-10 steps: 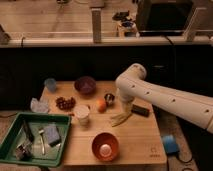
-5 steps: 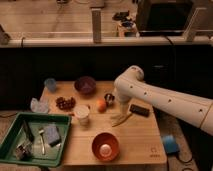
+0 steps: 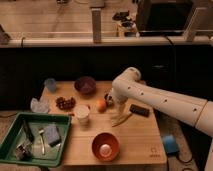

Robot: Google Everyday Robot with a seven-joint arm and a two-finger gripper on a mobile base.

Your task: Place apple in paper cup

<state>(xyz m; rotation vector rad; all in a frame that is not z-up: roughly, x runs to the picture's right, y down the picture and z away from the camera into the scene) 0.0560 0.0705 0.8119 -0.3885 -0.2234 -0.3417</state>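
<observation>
gripper [image 3: 111, 100] sits just right of apple [image 3: 101, 105], probably not touching it; open or closed, can't tell. paper cup [image 3: 82, 114] upright, near apple's left.

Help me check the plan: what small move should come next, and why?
Probably ease the hand left toward the apple. The hand hangs well above the table, just right of the apple, which sits on the wooden board, not yet held. The paper cup stands upright left of the apple, so grasping comes first.
</observation>
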